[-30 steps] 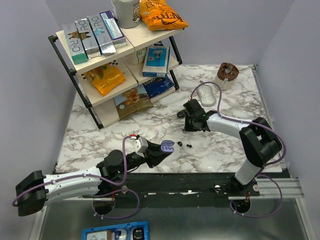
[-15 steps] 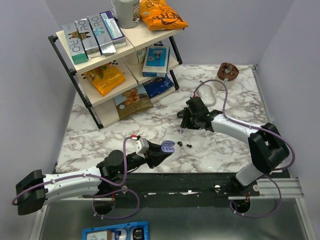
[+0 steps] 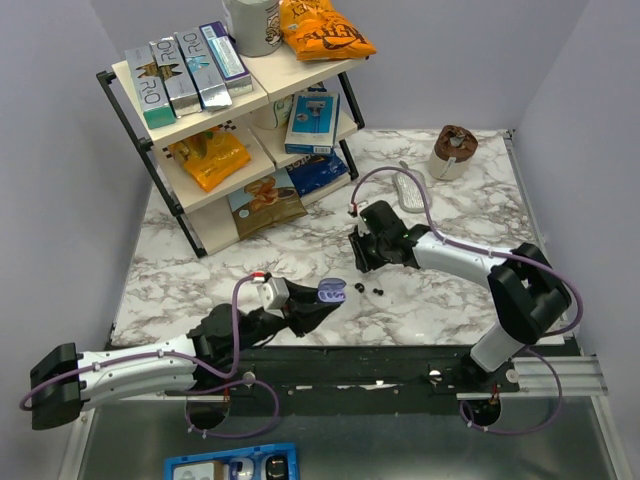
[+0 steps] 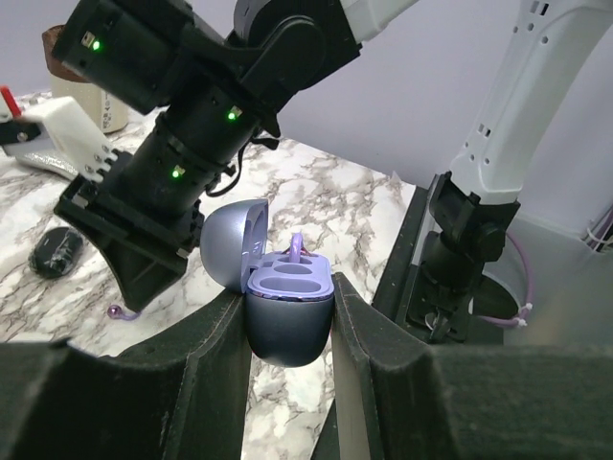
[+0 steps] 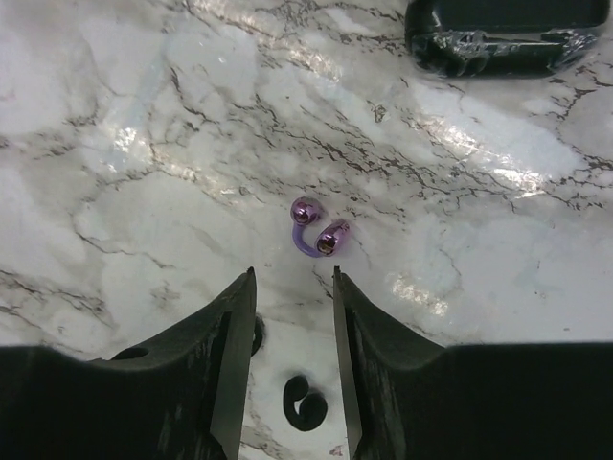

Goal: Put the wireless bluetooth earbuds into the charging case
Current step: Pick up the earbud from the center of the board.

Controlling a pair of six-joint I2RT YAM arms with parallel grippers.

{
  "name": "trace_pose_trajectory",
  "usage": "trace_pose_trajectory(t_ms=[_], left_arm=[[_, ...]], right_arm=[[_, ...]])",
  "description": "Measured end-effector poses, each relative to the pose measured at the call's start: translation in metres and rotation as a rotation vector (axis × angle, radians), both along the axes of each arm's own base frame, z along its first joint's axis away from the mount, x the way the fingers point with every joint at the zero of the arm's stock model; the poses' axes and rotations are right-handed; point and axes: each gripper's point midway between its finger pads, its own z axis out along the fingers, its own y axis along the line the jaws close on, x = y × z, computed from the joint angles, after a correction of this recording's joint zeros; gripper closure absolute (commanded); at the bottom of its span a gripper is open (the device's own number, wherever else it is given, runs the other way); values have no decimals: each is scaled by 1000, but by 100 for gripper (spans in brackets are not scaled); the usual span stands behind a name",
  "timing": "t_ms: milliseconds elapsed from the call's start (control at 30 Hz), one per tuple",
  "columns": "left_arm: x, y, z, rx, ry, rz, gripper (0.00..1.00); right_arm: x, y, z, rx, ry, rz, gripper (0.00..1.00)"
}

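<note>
While the left gripper (image 4: 287, 299) clamps the open case (image 4: 287, 337), the right gripper (image 5: 292, 287), jaws narrowly apart, hovers just short of the purple earbud (image 5: 311, 235) on the table (image 5: 144, 115); it should centre over the bud, then descend straight.

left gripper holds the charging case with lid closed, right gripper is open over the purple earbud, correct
The lid is open, not closed, in the left wrist view: left gripper holds the charging case, right gripper open over the purple earbud.
</note>
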Motion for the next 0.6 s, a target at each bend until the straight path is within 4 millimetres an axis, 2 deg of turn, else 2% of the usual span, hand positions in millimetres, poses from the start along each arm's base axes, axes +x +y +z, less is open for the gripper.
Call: trace_pose_trajectory(t_ms=[100,367,500,600], left_arm=[[-1,0,-1,5,-5,-2,100],[-3,0,-2,7,-6,-5,100],[-4,0,-5,10,-3,-3,100],[-4,0,-5,11,-3,-4,100]], right_arm=[[-3,0,-7,-29,3,38,53],[-11,16,-3,-44,-34,137,53],[-7,24,-3,-51,-46,158,53],[-4,23,-12,-75,-38,153,53]])
